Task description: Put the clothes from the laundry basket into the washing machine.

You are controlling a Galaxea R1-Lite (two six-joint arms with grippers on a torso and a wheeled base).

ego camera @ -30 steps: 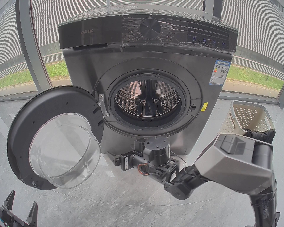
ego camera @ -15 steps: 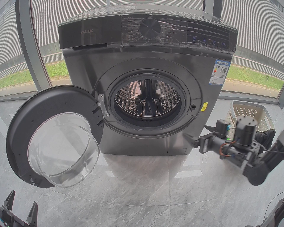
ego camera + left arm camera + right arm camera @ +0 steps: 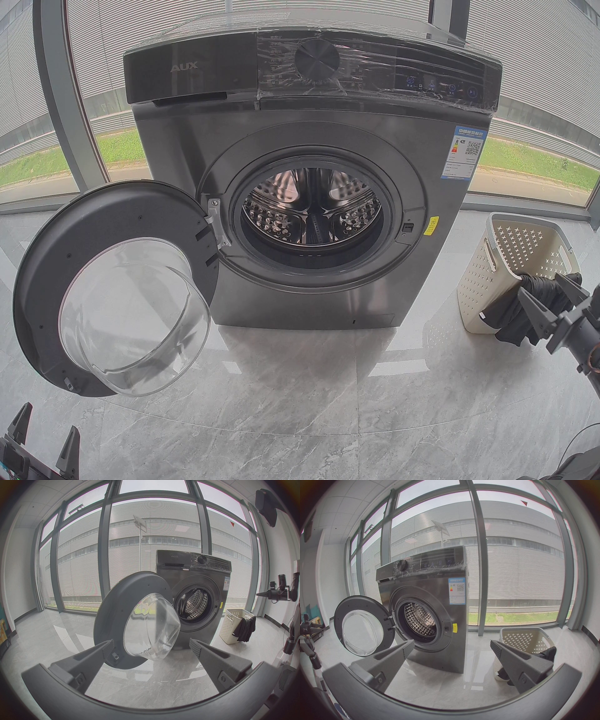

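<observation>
Washing machine: grey metal cabinet, round port, perforated steel drum; round door with domed clear glass, swung open to the left.
Laundry basket: cream perforated plastic, set on the marble-patterned floor right of the machine.
Clothes: black cloth, draped over the basket's rim.
Right hand, left hand: dark wedge fingers held spread, nothing gripped.

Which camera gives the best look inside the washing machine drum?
The head view: it looks straight into the drum, showing its perforated wall and paddles. The left wrist view shows it small and from the side, past the open door. The right wrist view sees it obliquely, only one side of the wall.
</observation>
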